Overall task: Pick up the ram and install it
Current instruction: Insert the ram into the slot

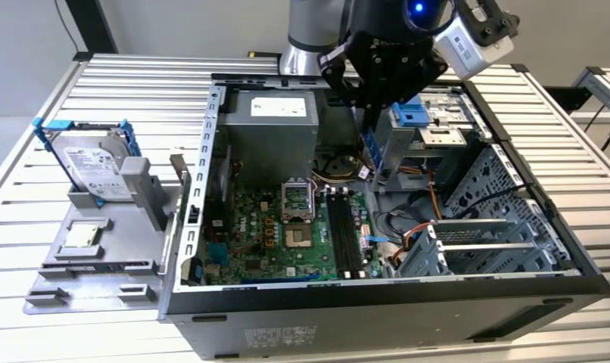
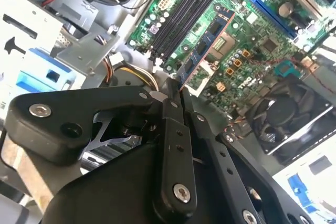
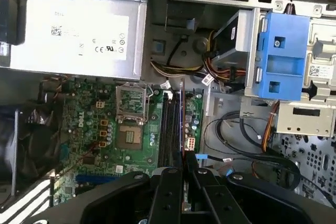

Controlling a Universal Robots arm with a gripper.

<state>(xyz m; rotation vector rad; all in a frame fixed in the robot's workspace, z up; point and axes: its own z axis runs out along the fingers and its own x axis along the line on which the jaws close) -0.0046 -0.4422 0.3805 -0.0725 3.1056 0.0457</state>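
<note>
My gripper (image 1: 370, 112) hangs over the open computer case (image 1: 194, 227), shut on the ram (image 1: 368, 151). The ram is a thin bluish stick and points down from the fingertips (image 2: 173, 92) toward the motherboard (image 1: 275, 234). In the second wrist view the ram (image 2: 207, 45) reaches out over the board with its chips showing. In the first wrist view the ram (image 3: 182, 119) is edge-on and runs parallel to the black slots (image 3: 169, 129), beside them. The slots (image 1: 346, 234) lie below the stick, and it stands clear of them.
Inside the case are a silver power supply (image 1: 275, 113), a blue drive bracket (image 1: 411, 113), a processor socket (image 1: 295, 198), loose cables (image 3: 236, 129) and a fan (image 2: 286, 114). On the exterior view's left, a grey stand holds a blue-framed hard drive (image 1: 88, 162) and a small silver chip (image 1: 83, 237).
</note>
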